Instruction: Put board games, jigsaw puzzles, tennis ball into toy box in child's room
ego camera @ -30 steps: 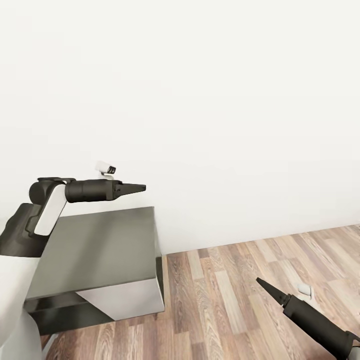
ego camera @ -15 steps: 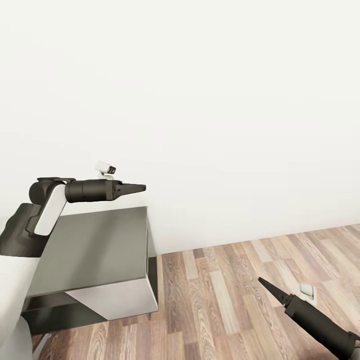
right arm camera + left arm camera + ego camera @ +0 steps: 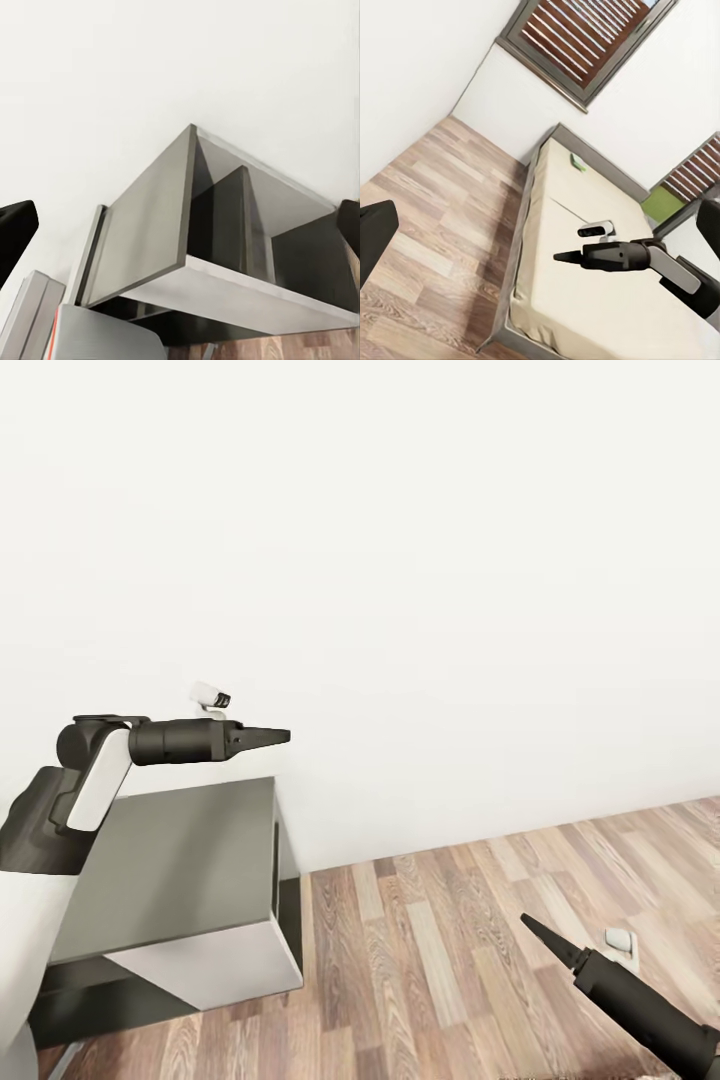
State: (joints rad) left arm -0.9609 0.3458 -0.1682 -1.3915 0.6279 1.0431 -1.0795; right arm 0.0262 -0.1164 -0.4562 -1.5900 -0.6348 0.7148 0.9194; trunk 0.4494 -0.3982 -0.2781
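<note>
Bed (image 3: 585, 292) lies ahead of the left gripper (image 3: 284, 737), between its wide-spread fingers (image 3: 373, 234), with a green box (image 3: 577, 161) on its far end. The right gripper (image 3: 527, 922), fingers (image 3: 12, 229) also wide, faces a cabinet (image 3: 150, 232).

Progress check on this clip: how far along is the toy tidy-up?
Done: nothing visibly. In hand: nothing; the left claw and right claw are open and empty, by a dark-grey-topped side cabinet and white wall. Remaining: seemingly everything; a small green flat item, possibly a board game, lies on the cream-beige mattress bed.
</note>
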